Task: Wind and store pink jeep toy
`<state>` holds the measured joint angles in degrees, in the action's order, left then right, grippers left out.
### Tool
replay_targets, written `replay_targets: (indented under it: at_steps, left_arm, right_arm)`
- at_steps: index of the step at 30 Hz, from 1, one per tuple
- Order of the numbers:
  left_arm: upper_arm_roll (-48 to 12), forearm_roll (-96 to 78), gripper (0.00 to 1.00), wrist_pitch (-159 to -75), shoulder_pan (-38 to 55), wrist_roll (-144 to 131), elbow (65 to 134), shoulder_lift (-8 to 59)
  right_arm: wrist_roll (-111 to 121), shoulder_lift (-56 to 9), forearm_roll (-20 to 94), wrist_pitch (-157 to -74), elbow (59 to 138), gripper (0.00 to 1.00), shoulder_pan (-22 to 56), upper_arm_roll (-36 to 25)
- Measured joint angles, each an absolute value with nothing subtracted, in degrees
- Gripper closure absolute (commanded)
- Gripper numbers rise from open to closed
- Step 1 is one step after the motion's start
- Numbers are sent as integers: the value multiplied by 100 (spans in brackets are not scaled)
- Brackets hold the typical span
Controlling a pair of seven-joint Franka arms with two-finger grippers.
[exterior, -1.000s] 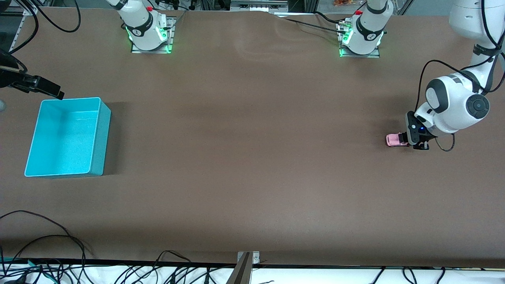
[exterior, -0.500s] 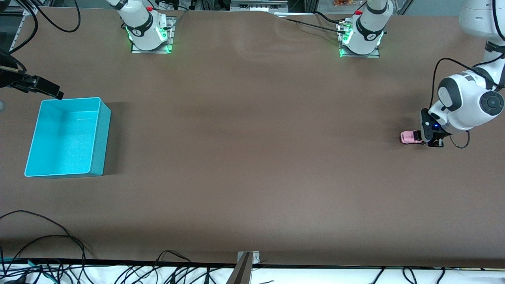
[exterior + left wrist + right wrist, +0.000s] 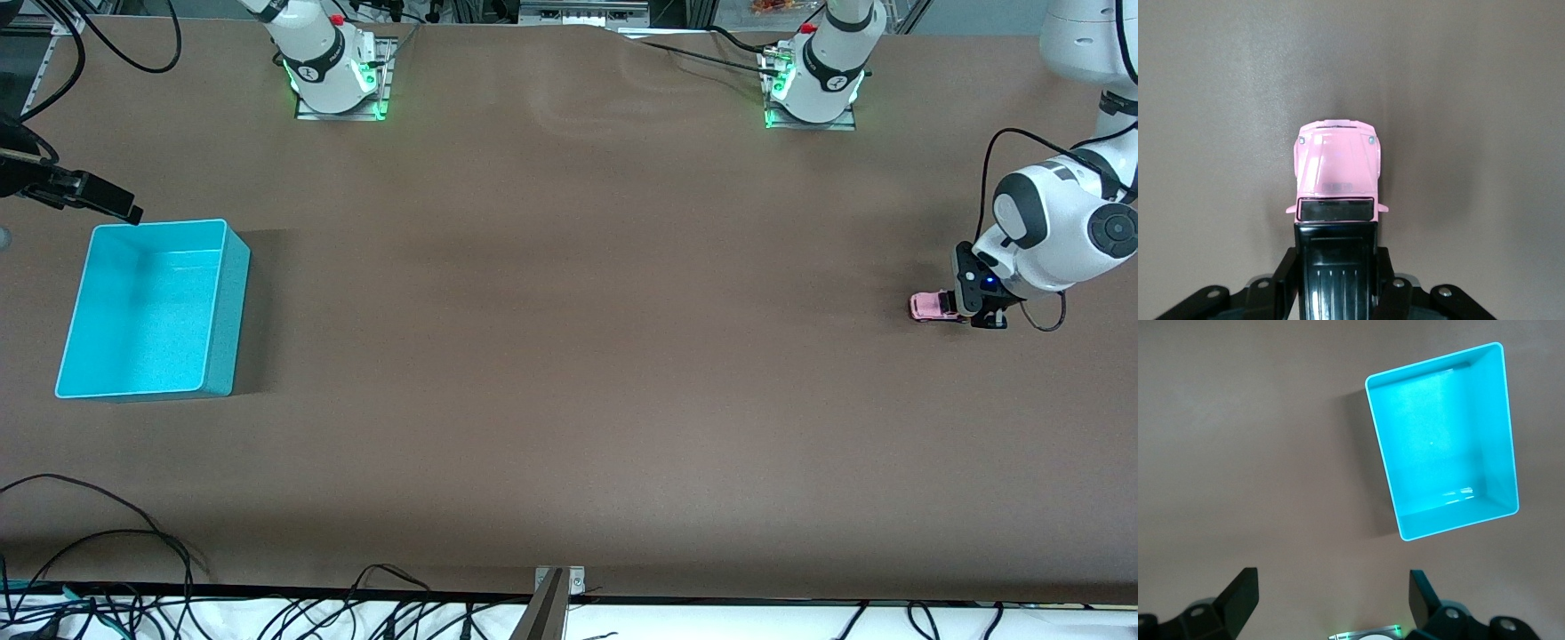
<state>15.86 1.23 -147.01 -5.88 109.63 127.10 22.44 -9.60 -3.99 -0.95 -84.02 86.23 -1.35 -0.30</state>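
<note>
The pink jeep toy (image 3: 929, 306) stands on the brown table at the left arm's end. My left gripper (image 3: 966, 308) is down at the table and shut on the jeep's rear. In the left wrist view the black fingers (image 3: 1286, 267) press both sides of the black roof, with the gripper (image 3: 1336, 259) centred on it and the pink hood (image 3: 1337, 167) sticking out ahead. The turquoise bin (image 3: 222, 302) sits empty at the right arm's end. My right gripper (image 3: 108, 201) waits up in the air by the bin's edge, open and empty (image 3: 1333, 595), with the bin (image 3: 1458, 520) below it.
The two arm bases with green lights (image 3: 338, 84) (image 3: 813, 89) stand at the table's edge farthest from the front camera. Black cables (image 3: 107, 551) lie along the edge nearest to it. A metal bracket (image 3: 556, 591) sits at the middle of that edge.
My left gripper has moved toward the left arm's end of the table, taking the jeep along the table surface with it. The right arm has not moved.
</note>
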Motion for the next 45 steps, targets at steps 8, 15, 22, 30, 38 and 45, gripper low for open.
replay_targets:
  at_steps: [8,15,22,30,38,45]
  left_arm:
    - [1576,130,0,-14699,-582,10965,12701,2303]
    - [1465,132,0,-14599,-531,10976,12466,2255]
    - [1446,132,0,-14241,-511,10976,12179,1916]
    - [1152,132,0,-14105,-495,10974,12070,983]
    - [881,132,0,-14059,-467,10965,12011,384]
    - [885,147,0,-14058,-474,10968,12007,303]
  right_arm:
    - [-959,-399,-95,-8401,8622,0,-136,-43]
    - [-959,-399,-95,-8405,8623,0,-137,-54]
    - [-959,-399,-94,-8406,8622,0,-137,-57]
    - [-959,-400,-63,-8406,8623,0,-137,-67]
    - [-959,-400,-58,-8406,8622,0,-137,-73]
    - [-959,-400,-56,-8406,8623,0,-137,-78]
